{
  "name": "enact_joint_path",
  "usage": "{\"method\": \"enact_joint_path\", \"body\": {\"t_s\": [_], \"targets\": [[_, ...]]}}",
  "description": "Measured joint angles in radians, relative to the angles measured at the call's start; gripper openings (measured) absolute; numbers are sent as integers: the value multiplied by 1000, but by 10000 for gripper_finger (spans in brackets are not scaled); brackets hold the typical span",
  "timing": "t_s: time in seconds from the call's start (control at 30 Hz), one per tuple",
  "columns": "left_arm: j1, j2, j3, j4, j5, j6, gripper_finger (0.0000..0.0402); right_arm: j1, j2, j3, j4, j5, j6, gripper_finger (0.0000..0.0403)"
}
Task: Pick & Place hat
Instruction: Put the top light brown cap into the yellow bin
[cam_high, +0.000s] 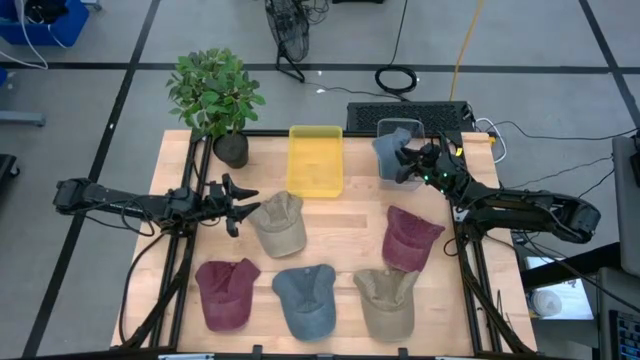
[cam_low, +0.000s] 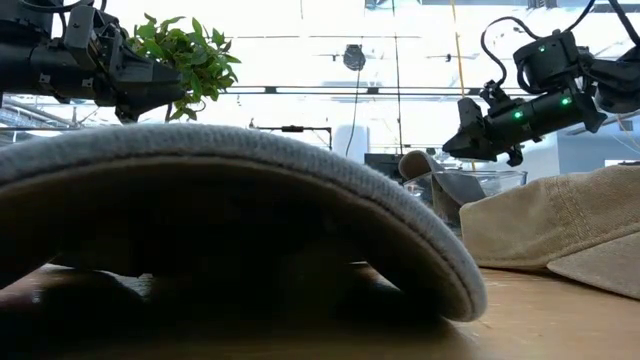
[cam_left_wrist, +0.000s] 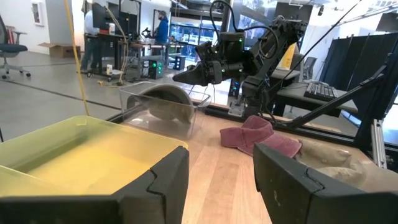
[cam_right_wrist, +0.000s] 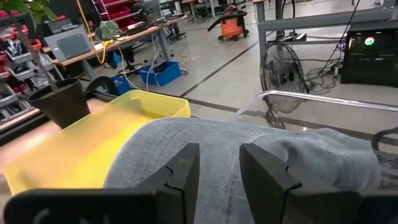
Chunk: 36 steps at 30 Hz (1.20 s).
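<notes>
A grey-blue hat (cam_high: 392, 155) lies in a clear bin (cam_high: 400, 128) at the table's far right; it also shows in the right wrist view (cam_right_wrist: 249, 149) and the left wrist view (cam_left_wrist: 163, 102). My right gripper (cam_high: 407, 160) hovers just above it, open, its fingers (cam_right_wrist: 186, 171) apart over the crown. My left gripper (cam_high: 243, 205) is open and empty, level above the table at the left, just left of a beige hat (cam_high: 278, 222). In the left wrist view its fingers (cam_left_wrist: 161, 180) point past the yellow bin (cam_left_wrist: 74, 149).
A yellow bin (cam_high: 316, 160) stands left of the clear bin and a potted plant (cam_high: 215, 95) at the far left. Two maroon hats (cam_high: 225, 290) (cam_high: 410, 238), a blue hat (cam_high: 305, 298) and a khaki hat (cam_high: 385, 300) lie on the wooden table (cam_high: 350, 225).
</notes>
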Motion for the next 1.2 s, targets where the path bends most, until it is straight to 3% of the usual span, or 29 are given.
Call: {"method": "enact_joint_path", "body": {"t_s": [0.2,0.43,0.77,1.0,1.2], "targets": [[0,0,0,-4,0,0,182,11,0,0,18,-52,-14,100],[0,0,0,-6,0,1,182,112,-30,0,21,-52,-125,117],[0,0,0,-5,-1,1,182,343,-79,1,49,-51,-134,159],[0,0,0,-5,-29,8,182,531,-73,3,139,-44,-121,154],[0,0,0,-2,-32,7,182,672,7,66,140,45,-170,154]]}}
